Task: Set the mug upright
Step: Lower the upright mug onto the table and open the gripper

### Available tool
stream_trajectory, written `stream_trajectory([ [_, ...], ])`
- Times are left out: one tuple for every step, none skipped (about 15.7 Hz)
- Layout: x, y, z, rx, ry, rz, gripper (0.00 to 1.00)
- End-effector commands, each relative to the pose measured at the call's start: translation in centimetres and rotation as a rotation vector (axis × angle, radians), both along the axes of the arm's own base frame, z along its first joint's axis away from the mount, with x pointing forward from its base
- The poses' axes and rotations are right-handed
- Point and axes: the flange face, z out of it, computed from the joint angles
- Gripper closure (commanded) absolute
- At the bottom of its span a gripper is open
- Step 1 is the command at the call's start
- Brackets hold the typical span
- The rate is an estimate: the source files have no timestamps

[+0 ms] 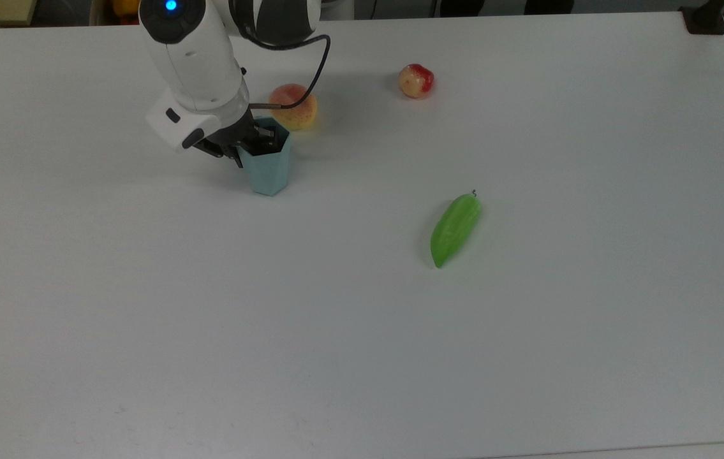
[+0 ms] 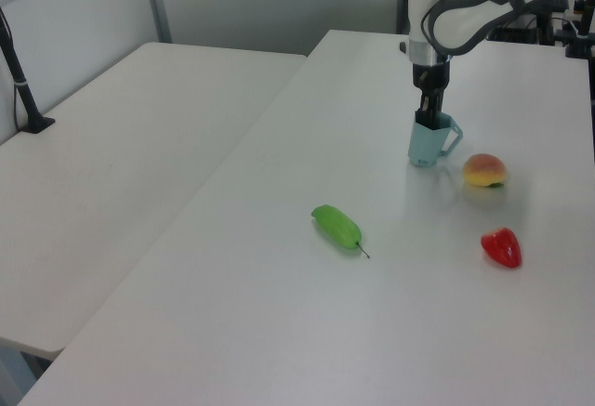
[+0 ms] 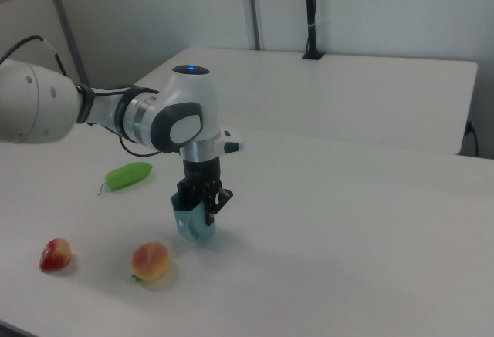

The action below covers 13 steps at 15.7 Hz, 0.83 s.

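Mug upright on the table, just beside the peach on the top view's lower left, rim pinched by the gripper reaching down from above, one finger inside the mouth, handle toward the peach in the left view.

pale teal mug, green pepper, white table.

Arm is reaching down near-vertical, wrist pointing at the table. Gripper is clamping the mug rim, one finger inside, one outside.
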Motion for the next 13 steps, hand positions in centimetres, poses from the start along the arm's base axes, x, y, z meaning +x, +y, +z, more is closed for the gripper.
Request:
stream_trajectory([
  [0.9,-0.6,0.5,0.020,-0.025,0.025,1.00],
  [0.8,-0.6,0.4,0.021,-0.022,0.028,0.96],
  [0.9,-0.6,0.5,0.021,-0.023,0.027,0.76],
  [0.8,-0.6,0.6,0.021,-0.020,0.027,0.41],
  [0.8,-0.5,0.9,0.020,-0.026,0.025,0.24],
  [0.9,-0.2,1.4,0.019,-0.033,0.024,0.09],
  [1.3,0.0,2.2,0.017,-0.044,0.027,0.00],
  [1.7,0.2,3.0,0.016,-0.059,0.028,0.00],
  [1.8,0.2,3.6,0.016,-0.070,0.029,0.00],
  [1.7,0.3,4.8,0.015,-0.090,0.030,0.00],
  [1.9,0.5,6.8,0.015,-0.123,0.035,0.00],
  [1.8,0.8,8.9,0.017,-0.145,0.039,0.00],
  [1.5,1.0,11.0,0.020,-0.144,0.039,0.00],
])
